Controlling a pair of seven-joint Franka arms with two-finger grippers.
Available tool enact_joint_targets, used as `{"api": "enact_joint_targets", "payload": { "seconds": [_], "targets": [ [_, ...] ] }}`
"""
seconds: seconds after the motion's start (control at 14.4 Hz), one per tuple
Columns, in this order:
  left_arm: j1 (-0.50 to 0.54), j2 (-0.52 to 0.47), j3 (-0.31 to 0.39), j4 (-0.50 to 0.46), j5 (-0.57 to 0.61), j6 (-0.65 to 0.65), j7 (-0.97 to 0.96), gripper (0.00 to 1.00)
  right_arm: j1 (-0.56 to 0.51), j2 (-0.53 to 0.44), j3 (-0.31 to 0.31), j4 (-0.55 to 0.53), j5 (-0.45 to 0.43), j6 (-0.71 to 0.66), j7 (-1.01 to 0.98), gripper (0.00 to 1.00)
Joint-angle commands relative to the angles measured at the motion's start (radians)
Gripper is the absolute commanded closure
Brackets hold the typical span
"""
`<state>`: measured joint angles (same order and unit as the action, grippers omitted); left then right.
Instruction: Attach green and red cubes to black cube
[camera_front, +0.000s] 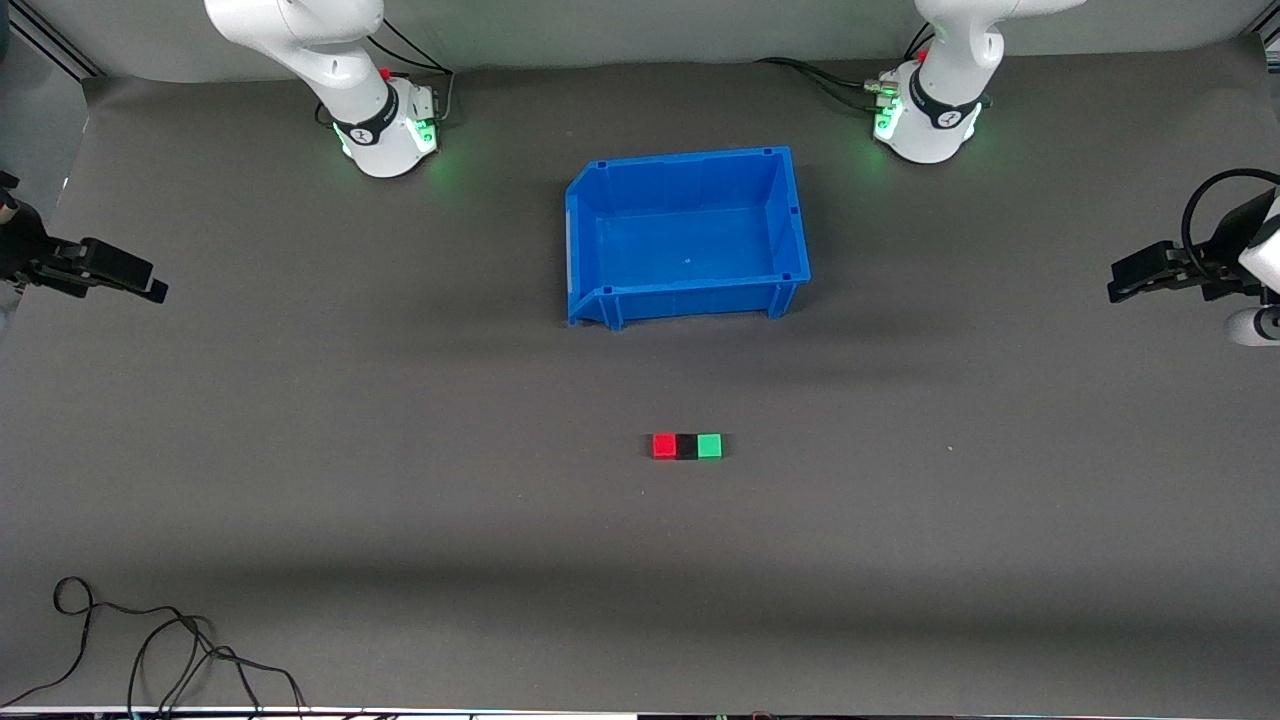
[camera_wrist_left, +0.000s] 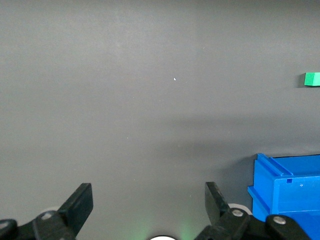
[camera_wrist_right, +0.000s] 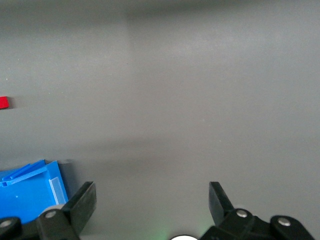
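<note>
While parked over opposite worktop ends, left gripper jaws spread wide, empty, right gripper likewise, touching nothing.

Right gripper: fingers spread wide, nothing between them, over bare table.
Table: plain grey surface.
Blue bin: one corner showing, just beside one finger.
Red cube: sliver at the view's edge, well apart from the bin.

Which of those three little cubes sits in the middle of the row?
The black cube. It is flanked by the red cube toward the right arm's end and the green cube toward the left arm's end.
</note>
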<state>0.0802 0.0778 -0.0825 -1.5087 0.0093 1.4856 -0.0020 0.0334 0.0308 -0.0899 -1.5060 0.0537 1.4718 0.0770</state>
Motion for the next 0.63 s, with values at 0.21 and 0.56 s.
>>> {"api": "enact_joint_targets", "payload": {
  "seconds": [0.21,0.56],
  "targets": [
    [-0.013,-0.022,0.009,-0.021,-0.002,0.039,0.007,0.00,-0.016,-0.026,0.022,-0.036,-0.021,0.022,-0.022,0.00],
    [-0.014,-0.064,0.009,-0.097,0.003,0.122,-0.039,0.00,-0.016,-0.023,0.022,-0.033,-0.021,0.022,-0.022,0.00]
  ]
}}
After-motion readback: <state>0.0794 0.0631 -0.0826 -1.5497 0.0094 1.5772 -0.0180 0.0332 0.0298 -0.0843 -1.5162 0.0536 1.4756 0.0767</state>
